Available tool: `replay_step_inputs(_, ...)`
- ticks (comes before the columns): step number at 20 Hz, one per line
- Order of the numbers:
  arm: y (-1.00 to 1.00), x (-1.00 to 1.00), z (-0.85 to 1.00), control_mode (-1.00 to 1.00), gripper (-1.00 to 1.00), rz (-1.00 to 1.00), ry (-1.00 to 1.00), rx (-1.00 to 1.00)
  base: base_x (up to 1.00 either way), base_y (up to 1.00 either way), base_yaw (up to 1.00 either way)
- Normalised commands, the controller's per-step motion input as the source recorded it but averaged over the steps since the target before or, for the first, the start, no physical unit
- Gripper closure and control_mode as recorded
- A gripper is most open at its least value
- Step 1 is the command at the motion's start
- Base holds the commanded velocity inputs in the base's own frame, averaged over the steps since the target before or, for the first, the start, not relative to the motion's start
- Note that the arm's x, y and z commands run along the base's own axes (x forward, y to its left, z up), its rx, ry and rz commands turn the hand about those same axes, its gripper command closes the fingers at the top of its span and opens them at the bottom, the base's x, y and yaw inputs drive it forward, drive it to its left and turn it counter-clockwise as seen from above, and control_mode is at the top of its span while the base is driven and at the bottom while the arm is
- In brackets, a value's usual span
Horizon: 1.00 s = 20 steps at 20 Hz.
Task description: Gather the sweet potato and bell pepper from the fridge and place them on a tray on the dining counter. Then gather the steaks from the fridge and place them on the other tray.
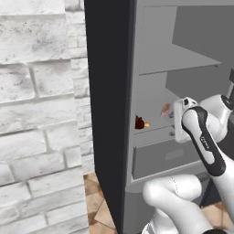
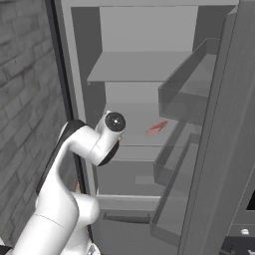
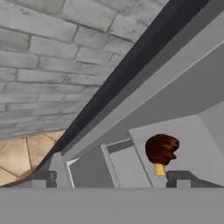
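Grey fridge (image 2: 144,64) interior fills mid-frame; one dark reddish piece of meat sits lower right, one pinkish item (image 2: 157,127) blurred; gripper (image 3: 113,179) spread wide, empty.

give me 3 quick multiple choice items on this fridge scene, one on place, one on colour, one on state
1. Where does the dark red piece of meat lie?
A. on a fridge shelf
B. on the floor
C. in a door bin

2. What colour is the fridge inside?
A. grey
B. blue
C. yellow

3. How is the tool?
A. shut on the meat
B. open, holding nothing
C. shut, empty

Key: 1 A, it rests on the shelf by the left wall; 2 A, shelves and walls are grey; 3 B, its tips stand wide apart with nothing between.
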Motion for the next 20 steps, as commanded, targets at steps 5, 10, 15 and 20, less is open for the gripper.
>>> replay_step_inputs(5,0.0,0.34,-0.04,-1.0,-1.0,-0.01,0.17,0.01,0.0,0.0,0.0)
replay_step_inputs(10,0.0,0.41,-0.08,-1.0,-1.0,0.0,0.1,0.01,0.0,0.0,0.0)
replay_step_inputs(15,0.0,0.33,-0.26,-1.0,-1.0,0.0,0.08,0.01,0.0,0.0,0.0)
replay_step_inputs(20,0.0,0.12,-0.33,-1.0,-1.0,0.02,0.03,0.03,0.0,0.0,0.0)
